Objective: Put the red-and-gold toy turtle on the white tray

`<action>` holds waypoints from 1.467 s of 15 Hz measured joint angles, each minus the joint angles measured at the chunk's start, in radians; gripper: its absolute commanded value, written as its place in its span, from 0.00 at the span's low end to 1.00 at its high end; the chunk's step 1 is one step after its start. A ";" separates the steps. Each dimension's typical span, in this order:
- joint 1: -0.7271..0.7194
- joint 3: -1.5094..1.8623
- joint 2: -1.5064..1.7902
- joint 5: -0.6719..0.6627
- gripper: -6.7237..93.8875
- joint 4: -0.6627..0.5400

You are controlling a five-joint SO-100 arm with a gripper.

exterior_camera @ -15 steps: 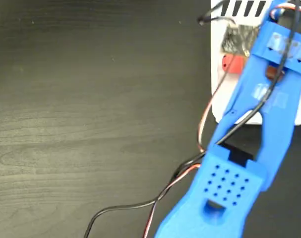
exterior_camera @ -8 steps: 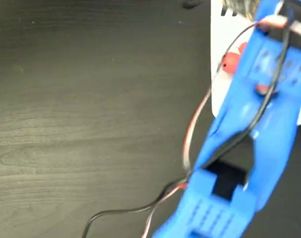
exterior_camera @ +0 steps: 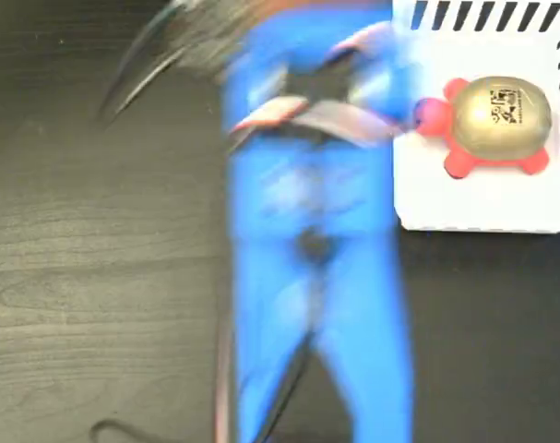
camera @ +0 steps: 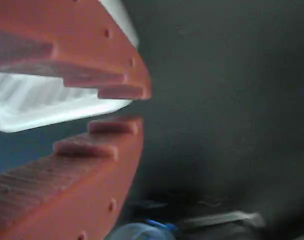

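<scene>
Tool: tool (camera: pixel 134 107) in the wrist view has its red toothed jaws slightly parted, nothing between them.
Arm: blue arm (exterior_camera: pixel 312 231), blurred, over the dark table (exterior_camera: pixel 95 231).
Turtle: red-and-gold toy turtle (exterior_camera: pixel 492 125) rests upright on the white tray (exterior_camera: pixel 464 203), clear of the arm.
Progress: placement looks done; only pulling away remains.
Surface: dark wood-grain, bare at left.
</scene>
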 measured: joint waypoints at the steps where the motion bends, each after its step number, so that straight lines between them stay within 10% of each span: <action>1: -0.057 0.201 0.089 -0.026 0.07 -0.118; 7: -0.137 1.052 0.699 -0.095 0.07 -0.442; 17: -0.133 1.371 1.476 -0.055 0.07 0.140; 22: -0.120 1.373 1.502 -0.060 0.07 0.184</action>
